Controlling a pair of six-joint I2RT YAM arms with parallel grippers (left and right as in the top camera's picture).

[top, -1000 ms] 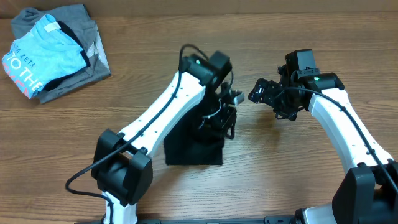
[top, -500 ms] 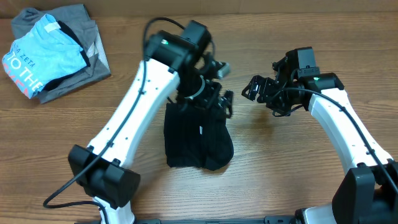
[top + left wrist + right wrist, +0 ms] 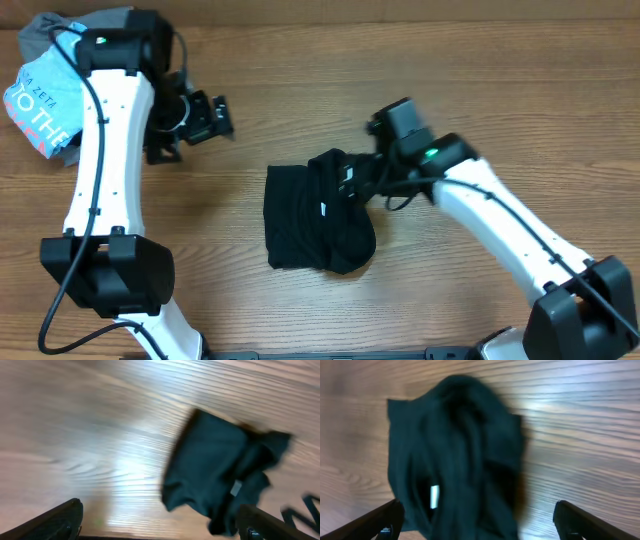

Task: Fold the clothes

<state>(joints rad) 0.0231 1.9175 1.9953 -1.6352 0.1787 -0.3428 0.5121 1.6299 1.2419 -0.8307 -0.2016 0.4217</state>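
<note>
While the left gripper is hovering with fingers spread wide near the pile of shirts, the black T-shirt is lying crumpled in the middle of the table, and the right gripper is hanging wide open over its far right corner.

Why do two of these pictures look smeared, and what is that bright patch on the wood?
Left wrist view: blur smears the wood grain and the black T-shirt, and light glares pale on the table. Right wrist view: the shirt's edges are soft too. Overhead view: sharp except for the moving arms, and evenly lit.
</note>
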